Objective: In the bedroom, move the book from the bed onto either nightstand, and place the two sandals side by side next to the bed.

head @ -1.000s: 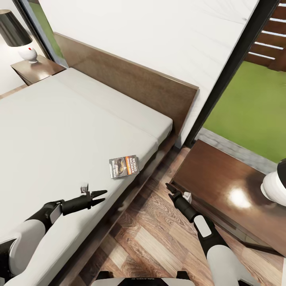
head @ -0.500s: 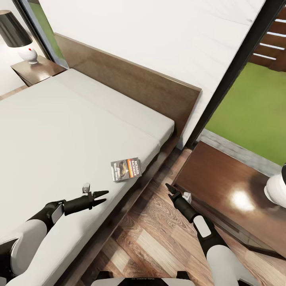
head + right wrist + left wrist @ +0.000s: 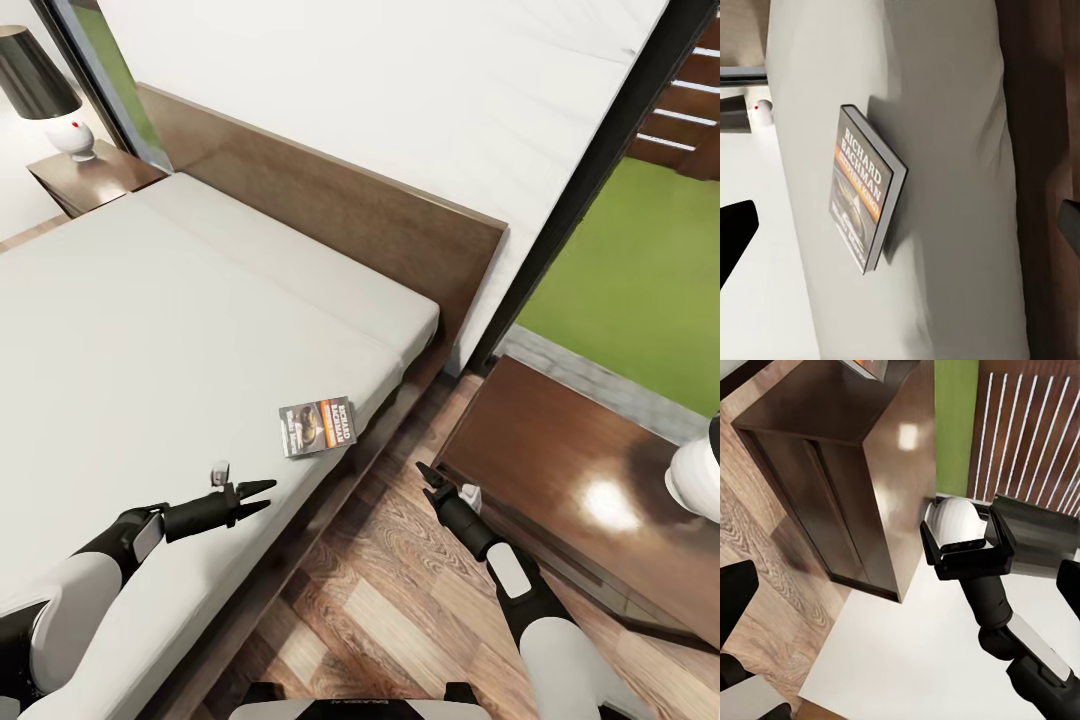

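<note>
The book (image 3: 318, 427), dark with an orange band, lies flat on the pale mattress of the bed (image 3: 150, 330), close to its near edge. My left gripper (image 3: 266, 494) hovers open over the mattress, a short way short of the book. Over the wood floor between bed and nightstand (image 3: 550, 460), my right gripper (image 3: 425, 472) is open and holds nothing. The right wrist view looks at the book (image 3: 866, 199) on the mattress (image 3: 952, 112), between that gripper's spread fingers. The sandals are out of view.
A white lamp base (image 3: 696, 476) stands on the near nightstand. A second nightstand (image 3: 92, 176) with a black-shaded lamp (image 3: 40, 85) is beyond the bed. The brown headboard (image 3: 340, 215) and a black-framed window with lawn (image 3: 640, 290) lie behind.
The head view shifted slightly, so the whole picture slid a little. The left gripper crept a touch toward the book. The book has not moved.
</note>
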